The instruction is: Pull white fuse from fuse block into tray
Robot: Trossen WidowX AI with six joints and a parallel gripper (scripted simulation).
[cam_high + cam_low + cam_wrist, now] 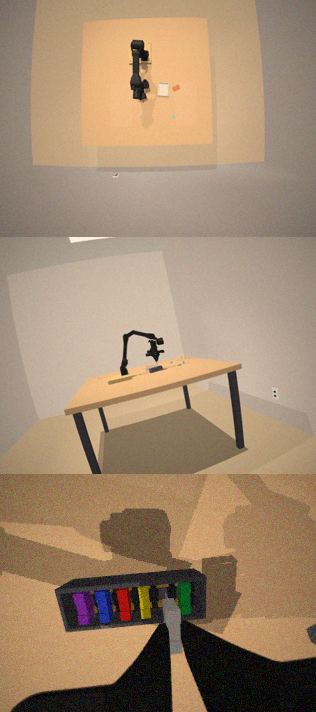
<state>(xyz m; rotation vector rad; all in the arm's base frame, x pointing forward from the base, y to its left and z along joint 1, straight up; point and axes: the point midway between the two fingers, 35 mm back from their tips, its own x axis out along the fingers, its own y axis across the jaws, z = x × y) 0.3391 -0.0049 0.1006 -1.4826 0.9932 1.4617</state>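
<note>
In the wrist view my gripper [172, 628] is shut on the white fuse [172, 614] and holds it above the dark fuse block [67, 609]. The slot [168, 591] between the yellow fuse [145, 602] and the green fuse [184, 597] is empty. Purple [83, 608], blue [103, 606] and red [123, 604] fuses also sit in the block. In the overhead view the gripper [139, 96] hides the block, and the white tray [163, 88] lies to its right. In the side view the gripper [156, 361] hangs a little above the block [155, 369], with the tray [148, 367] beside it.
An orange block [176, 87] lies just right of the tray. Two small cyan pieces [174, 116] [149, 123] and a grey piece [140, 115] lie nearer the table's front. The arm's base plate [148, 53] is at the back.
</note>
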